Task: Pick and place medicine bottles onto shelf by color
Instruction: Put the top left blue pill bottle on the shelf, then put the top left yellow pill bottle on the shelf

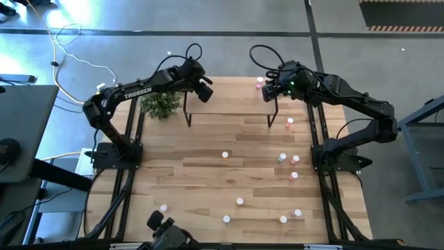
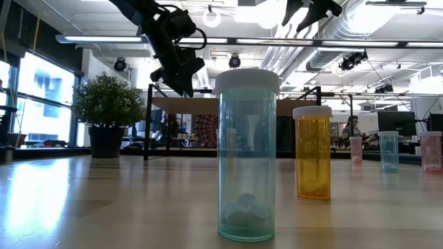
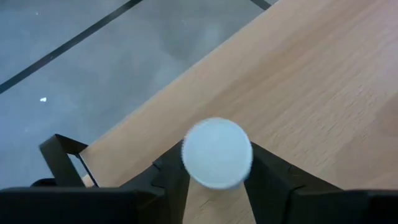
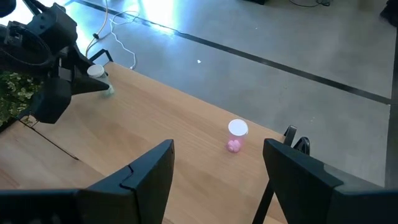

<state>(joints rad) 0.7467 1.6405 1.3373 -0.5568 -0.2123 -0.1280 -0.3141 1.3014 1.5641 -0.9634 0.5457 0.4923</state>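
I count two medicine bottles at the shelf (image 1: 232,97), which stands along the far edge of the counter (image 1: 194,173). A pink bottle (image 1: 259,82) stands free at the shelf's right end. A pale green bottle (image 4: 96,73) with a white cap is upright near the shelf's left end, by its far edge. It sits inside the left end effector (image 1: 205,89), which brackets it on both sides. I cannot tell whether that end effector is clamped on the bottle or has already let go, so I judge this placement as being finished rather than done.

The right end effector (image 1: 268,92) hovers above the shelf's right end. It is spread apart and empty, and the pink bottle is just beyond it.

Most of the work is left. About ten loose bottles (image 1: 282,158) are scattered over the counter. Most are toward the right edge and the near edge, and one is near the centre (image 1: 225,155). A green one (image 2: 247,155) and an orange one (image 2: 313,152) stand closest to the low camera. So far the shelf's colour groups look like green on the left and pink on the right.
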